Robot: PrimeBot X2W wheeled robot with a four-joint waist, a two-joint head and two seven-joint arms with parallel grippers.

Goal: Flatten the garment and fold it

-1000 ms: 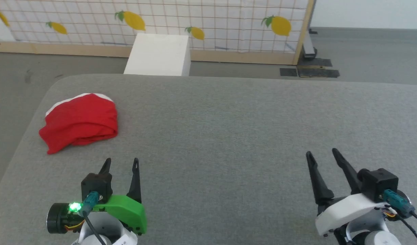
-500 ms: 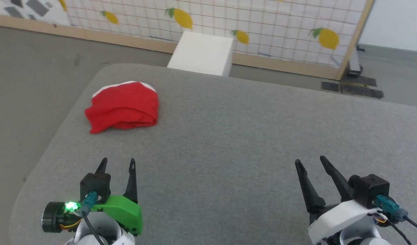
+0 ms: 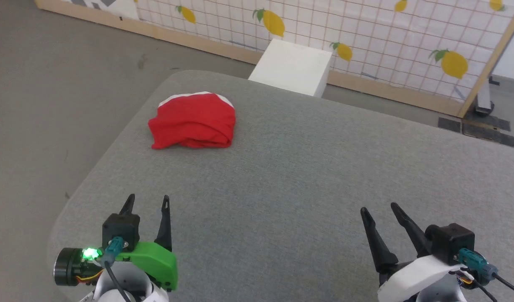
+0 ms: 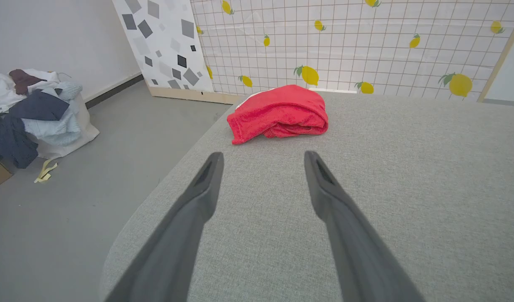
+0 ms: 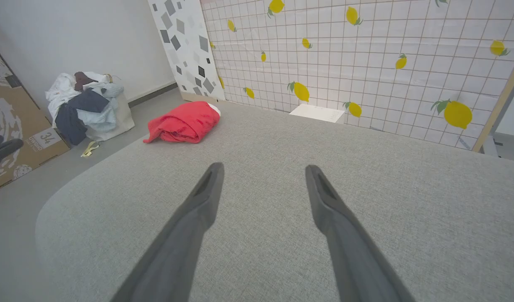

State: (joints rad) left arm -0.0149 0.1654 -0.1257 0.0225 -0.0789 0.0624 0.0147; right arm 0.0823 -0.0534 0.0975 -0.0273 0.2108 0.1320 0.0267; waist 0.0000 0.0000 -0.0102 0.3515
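Grey tabletop (image 3: 307, 167) is carrying the bunched red garment (image 3: 193, 121) near its far-left corner, while the left gripper (image 3: 149, 196) and right gripper (image 3: 377, 206) are hovering, fingers wide and empty.

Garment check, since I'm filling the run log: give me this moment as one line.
garment: bunched, far-left on table | left claw: open, empty | right claw: open, empty | stage: not yet grasped
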